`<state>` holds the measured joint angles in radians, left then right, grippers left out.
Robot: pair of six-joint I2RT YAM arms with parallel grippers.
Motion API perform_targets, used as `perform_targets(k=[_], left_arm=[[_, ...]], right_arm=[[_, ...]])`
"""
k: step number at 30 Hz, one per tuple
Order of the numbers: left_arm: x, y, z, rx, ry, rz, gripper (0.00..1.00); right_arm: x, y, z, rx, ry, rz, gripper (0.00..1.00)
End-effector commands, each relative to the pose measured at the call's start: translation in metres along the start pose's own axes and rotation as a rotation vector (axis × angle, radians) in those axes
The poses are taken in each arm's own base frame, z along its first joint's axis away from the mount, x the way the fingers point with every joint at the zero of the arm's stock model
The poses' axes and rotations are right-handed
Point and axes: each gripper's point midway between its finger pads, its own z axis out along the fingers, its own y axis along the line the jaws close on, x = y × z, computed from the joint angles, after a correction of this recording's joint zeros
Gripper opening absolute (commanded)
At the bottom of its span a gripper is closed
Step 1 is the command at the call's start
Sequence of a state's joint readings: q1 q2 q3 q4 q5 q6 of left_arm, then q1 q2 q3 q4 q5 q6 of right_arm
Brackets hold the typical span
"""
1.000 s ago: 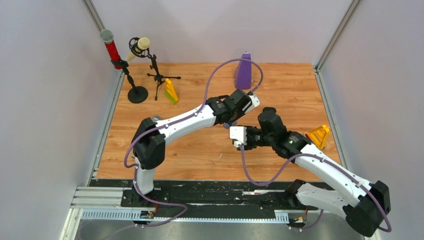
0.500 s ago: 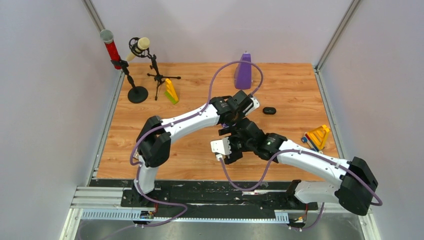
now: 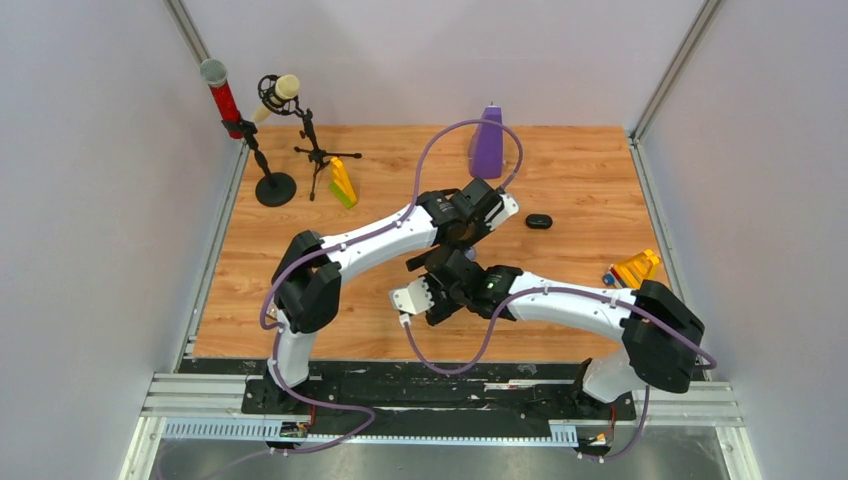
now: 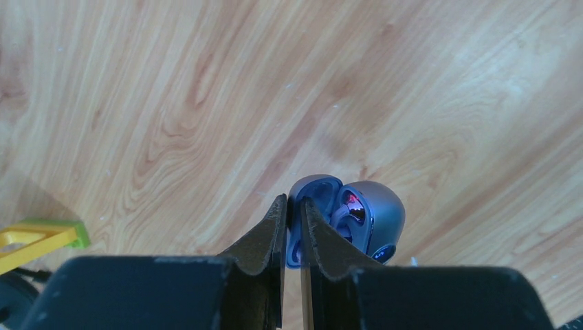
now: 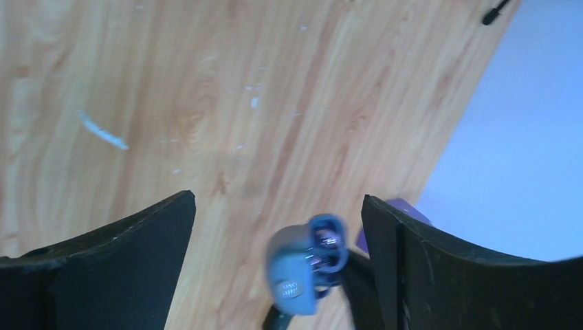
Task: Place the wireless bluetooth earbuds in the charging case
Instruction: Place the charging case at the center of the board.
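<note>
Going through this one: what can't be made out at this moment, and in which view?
Left wrist: the wells of the blue charging case are mostly hidden by its lid and the left gripper shut on it; seated earbuds cannot be told.
Right wrist: that case is blurred ahead of the open right gripper.
Top view: both wrists cover it; the black case is too small to tell open or closed.

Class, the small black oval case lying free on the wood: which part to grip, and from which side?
Probably across the narrow middle of the black oval case, coming straight down from above. It lies flat on the table with its long axis roughly left to right, so the jaws close on its long sides.
</note>
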<state>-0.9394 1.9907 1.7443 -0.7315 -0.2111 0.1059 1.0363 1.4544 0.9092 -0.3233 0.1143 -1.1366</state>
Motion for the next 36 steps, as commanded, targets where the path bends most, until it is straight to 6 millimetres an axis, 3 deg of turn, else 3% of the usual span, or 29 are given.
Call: perform_targets(k=[1,7,16,21,24,27,30,36], left_arm=[[-0.019,-0.023,-0.016,0.104,-0.069,-0.002,0.16],[-0.019,-0.023,-0.018,0.143,-0.08,-0.005,0.15],[-0.021,-0.012,-0.025,0.169,-0.098,-0.015,0.15],[-0.016,0.016,-0.018,-0.015,-0.061,0.015,0.14],[-0.014,0.039,-0.015,-0.158,-0.052,0.038,0.09],[-0.016,0.08,-0.023,-0.412,-0.053,0.068,0.06],[-0.02,0.111,-0.042,-0.638,-0.075,0.102,0.08],[-0.022,0.129,-0.053,-0.807,-0.123,0.084,0.11]], right_arm=[[-0.007,-0.049,-0.003,0.161,0.085,-0.044,0.94],[-0.002,-0.043,-0.001,0.104,0.188,-0.043,0.93],[0.005,-0.019,-0.011,-0.037,0.281,-0.031,0.92],[-0.005,-0.02,-0.016,-0.034,0.252,0.002,0.9],[-0.034,-0.006,-0.038,-0.171,0.108,0.117,0.91],[-0.056,0.014,-0.069,-0.291,-0.054,0.178,0.91],[-0.053,0.029,-0.096,-0.327,-0.153,0.2,0.92],[-0.043,0.066,-0.147,-0.468,-0.31,0.303,0.94]])
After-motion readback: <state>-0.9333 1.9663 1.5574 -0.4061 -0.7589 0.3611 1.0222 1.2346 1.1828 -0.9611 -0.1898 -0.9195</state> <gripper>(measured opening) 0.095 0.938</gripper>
